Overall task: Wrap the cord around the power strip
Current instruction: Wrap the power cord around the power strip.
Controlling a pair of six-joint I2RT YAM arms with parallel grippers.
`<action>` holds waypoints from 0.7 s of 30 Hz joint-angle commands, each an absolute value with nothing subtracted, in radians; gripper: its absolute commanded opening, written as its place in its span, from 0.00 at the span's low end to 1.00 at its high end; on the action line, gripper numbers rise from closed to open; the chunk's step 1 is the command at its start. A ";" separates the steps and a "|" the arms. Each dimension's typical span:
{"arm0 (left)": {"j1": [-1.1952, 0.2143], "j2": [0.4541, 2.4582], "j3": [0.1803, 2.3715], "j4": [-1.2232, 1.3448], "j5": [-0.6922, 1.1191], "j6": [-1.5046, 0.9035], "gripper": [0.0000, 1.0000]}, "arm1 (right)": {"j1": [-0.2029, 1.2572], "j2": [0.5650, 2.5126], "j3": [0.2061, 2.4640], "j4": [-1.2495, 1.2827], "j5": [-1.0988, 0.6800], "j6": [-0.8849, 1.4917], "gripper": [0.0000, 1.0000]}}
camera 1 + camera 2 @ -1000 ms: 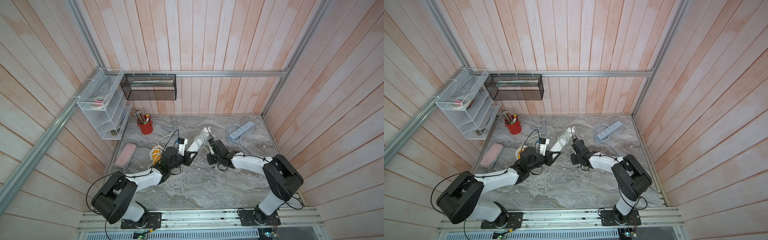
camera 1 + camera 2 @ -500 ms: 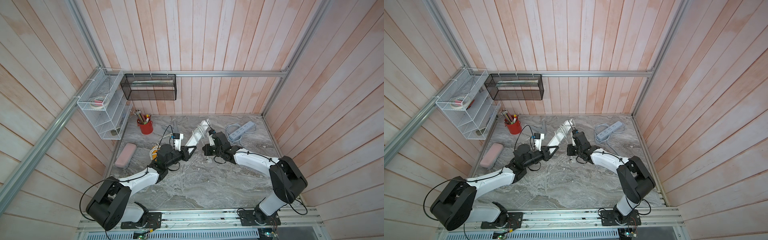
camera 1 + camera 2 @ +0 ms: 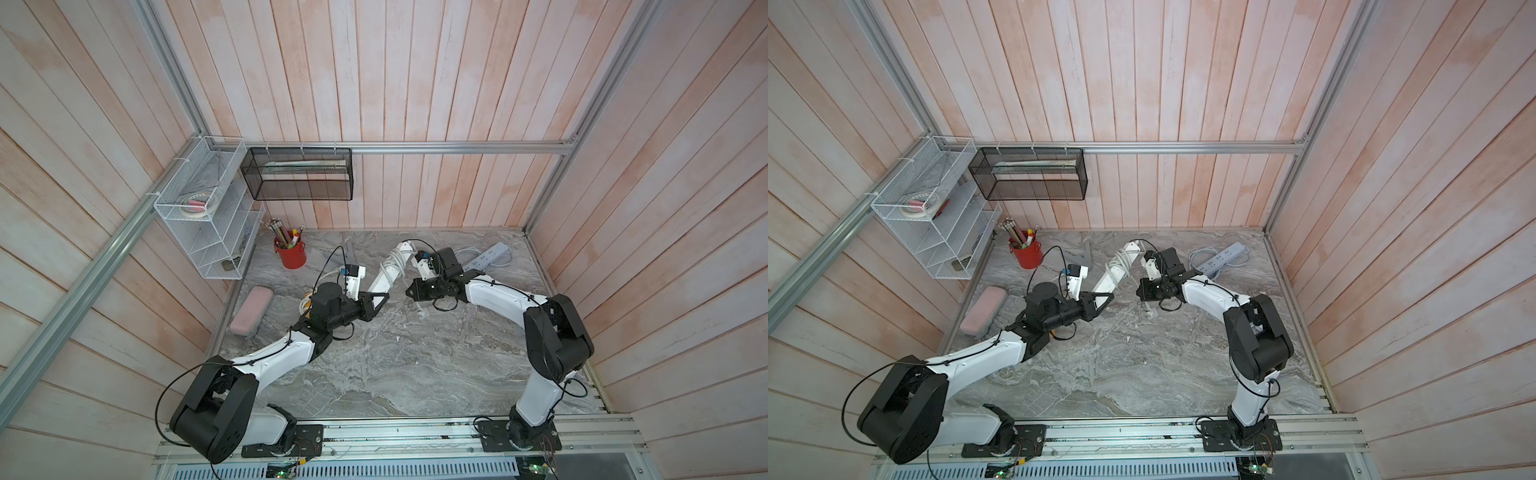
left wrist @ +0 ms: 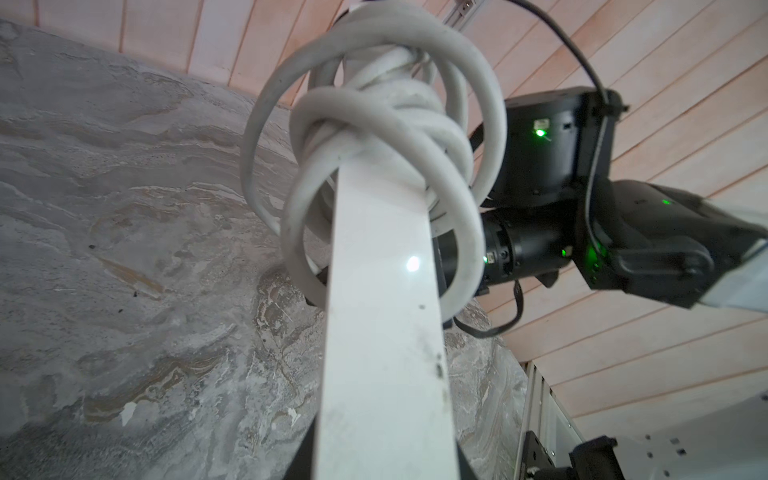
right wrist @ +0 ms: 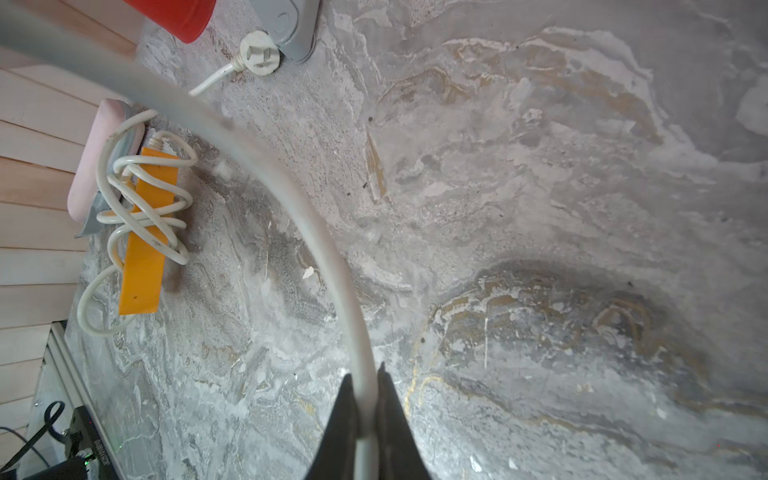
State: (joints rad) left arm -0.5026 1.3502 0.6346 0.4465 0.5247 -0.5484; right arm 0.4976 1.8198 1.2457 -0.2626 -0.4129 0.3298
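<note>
Right wrist view shows right gripper (image 5: 366,376) pinching the cord (image 5: 334,257); left gripper (image 3: 380,297) clamps the power strip (image 3: 382,278).

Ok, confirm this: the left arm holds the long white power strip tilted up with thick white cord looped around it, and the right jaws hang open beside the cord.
Wrong on the right gripper: its jaws are shut on the thick white cord, as the right wrist view shows. The left gripper does hold the long white power strip tilted up, cord looped around it.
</note>
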 commanded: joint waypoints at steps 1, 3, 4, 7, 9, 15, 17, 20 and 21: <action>-0.509 1.324 0.695 0.418 0.690 -0.432 0.00 | 0.495 1.840 1.294 -0.301 -0.523 0.269 0.01; -0.496 1.325 0.705 0.403 0.693 -0.411 0.00 | 0.498 1.848 1.290 -0.305 -0.558 0.276 0.01; -0.485 1.326 0.710 0.403 0.701 -0.408 0.00 | 0.499 1.846 1.278 -0.293 -0.567 0.289 0.01; -0.471 1.313 0.723 0.409 0.722 -0.413 0.00 | 0.493 1.833 1.248 -0.264 -0.571 0.310 0.01; -0.465 1.300 0.727 0.396 0.695 -0.420 0.00 | 0.477 1.822 1.241 -0.257 -0.544 0.333 0.00; -0.349 1.256 0.651 0.521 0.550 -0.611 0.00 | 0.457 1.770 1.171 -0.166 -0.499 0.438 0.00; -0.322 1.263 0.642 0.570 0.492 -0.667 0.00 | 0.486 1.761 1.156 -0.161 -0.466 0.452 0.00; -0.316 1.298 0.671 0.619 0.441 -0.706 0.00 | 0.541 1.745 1.127 -0.136 -0.442 0.478 0.00; -0.316 1.312 0.683 0.635 0.426 -0.714 0.00 | 0.561 1.736 1.119 -0.129 -0.433 0.489 0.00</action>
State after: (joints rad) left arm -0.3225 1.3094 0.6430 0.4141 0.5232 -0.6617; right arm 0.5163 1.7706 1.1526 -0.1383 -0.4839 0.4347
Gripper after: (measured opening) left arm 0.283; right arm 0.096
